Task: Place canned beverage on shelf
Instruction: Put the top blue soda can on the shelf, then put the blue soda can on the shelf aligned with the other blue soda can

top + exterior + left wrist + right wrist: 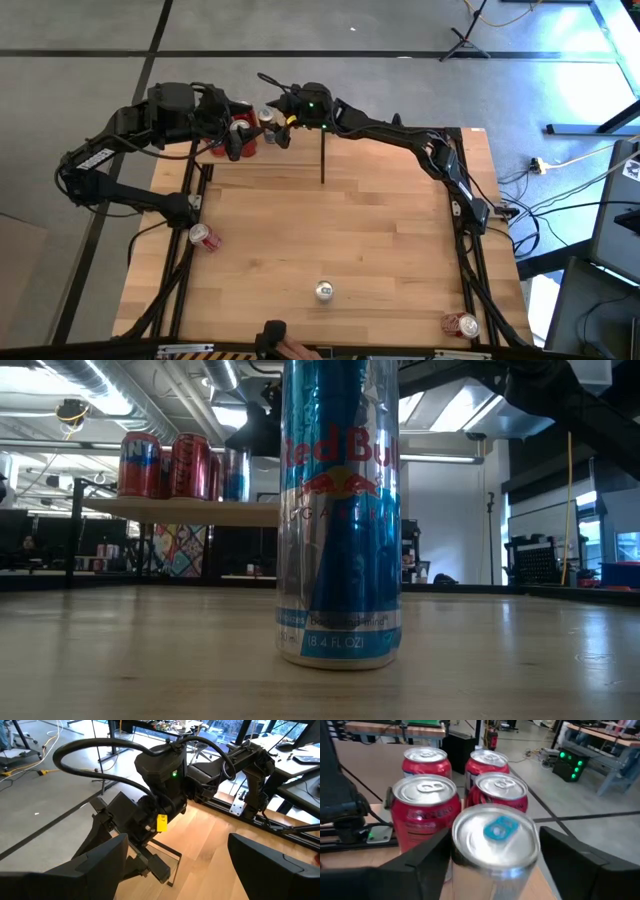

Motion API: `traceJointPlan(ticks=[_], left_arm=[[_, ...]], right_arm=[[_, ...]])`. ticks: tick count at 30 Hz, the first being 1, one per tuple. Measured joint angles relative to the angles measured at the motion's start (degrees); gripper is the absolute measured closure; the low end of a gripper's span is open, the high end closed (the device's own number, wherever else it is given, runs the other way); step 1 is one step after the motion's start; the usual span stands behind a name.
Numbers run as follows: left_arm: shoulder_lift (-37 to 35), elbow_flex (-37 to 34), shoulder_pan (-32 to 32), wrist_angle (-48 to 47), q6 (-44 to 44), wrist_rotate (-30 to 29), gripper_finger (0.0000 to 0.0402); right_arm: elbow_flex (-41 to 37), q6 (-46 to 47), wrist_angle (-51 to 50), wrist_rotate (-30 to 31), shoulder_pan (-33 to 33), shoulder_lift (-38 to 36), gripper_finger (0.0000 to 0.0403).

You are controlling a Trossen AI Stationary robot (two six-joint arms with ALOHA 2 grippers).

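Observation:
The shelf [200,512] stands at the table's far left and carries several red cans [422,805]. My right gripper [495,857] is over the shelf [275,125], around a silver-topped can with a blue tab [495,837]. This can shows blue in the low view [235,475], beside the red ones. My left gripper [175,865] is open and empty, close by on the shelf's left side [232,145], and it faces my right arm's wrist. My right gripper has the blue-tab can's upper wall [457,855] between its two fingers, one on each side. The fingers slant down at it from the table's right. The can is upright, and in the low view its base seems to stand on the shelf board.
A tall blue and silver can [340,510] stands upright near the table's front middle [324,291]. A red can [205,237] stands near the left edge. Another red can [462,325] sits at the near right corner. A black shelf post [323,155] stands on the table.

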Motion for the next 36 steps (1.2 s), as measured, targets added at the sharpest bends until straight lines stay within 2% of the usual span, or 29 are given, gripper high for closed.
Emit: traceJointPlan(ticks=[8,15,18,22,27,33,36], left_arm=[[0.0,0.0,0.0,0.0,0.0,0.0,0.007],[0.0,0.0,0.0,0.0,0.0,0.0,0.007],[0.0,0.0,0.0,0.0,0.0,0.0,0.007],[0.0,0.0,0.0,0.0,0.0,0.1,0.007],[0.3,0.0,-0.9,0.0,0.0,1.7,0.007],[3.2,0.0,-6.4,0.0,-0.6,2.9,0.007],[5.4,0.0,-9.5,0.0,-2.5,2.6,0.007]], right_arm=[[0.8,-0.2,-0.9,2.9,0.0,-0.1,0.0034],[13.0,-3.2,-17.3,2.5,-0.1,-0.3,0.0026],[10.2,-4.4,-20.6,2.9,0.0,-4.5,0.003],[10.2,-4.8,-27.9,5.1,-0.1,-10.8,0.0036],[10.1,-4.8,-39.4,4.0,0.8,-18.0,0.004],[9.8,-5.3,-51.2,4.0,4.6,-26.3,0.004],[6.2,-4.7,-54.3,4.4,6.7,-30.1,0.004]])
